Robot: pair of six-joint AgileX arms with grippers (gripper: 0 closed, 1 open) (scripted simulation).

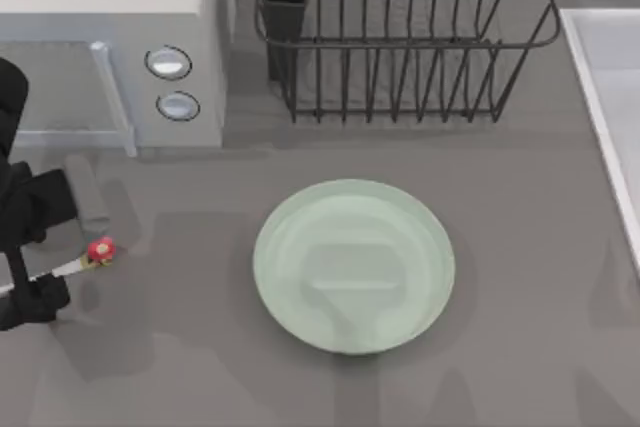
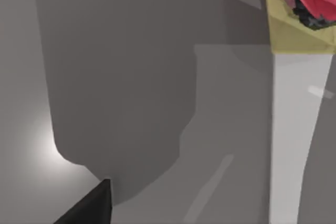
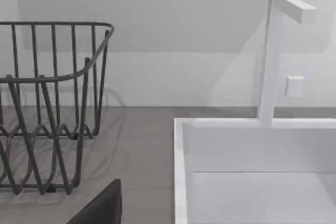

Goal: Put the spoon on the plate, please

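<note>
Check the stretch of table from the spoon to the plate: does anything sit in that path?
Nothing visible does. The spoon lies at the table's left edge with the left gripper over its handle, and the plate sits at mid-table to its right, with bare grey surface between. The microwave and the dish rack stand farther back.

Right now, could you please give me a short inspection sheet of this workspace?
Surface: grey table, bare around the plate.
Job's things: spoon at the table's left edge, red knob toward the plate; pale green plate at centre, nothing on it.
Clutter: nothing seen.
Grippers: left gripper at the spoon, fingers on either side of its handle; whether it grips cannot be told. Right arm parked near the sink.
Cables: nothing seen.
Surroundings: microwave at back left, wire dish rack behind the plate, white sink with faucet at right.
</note>
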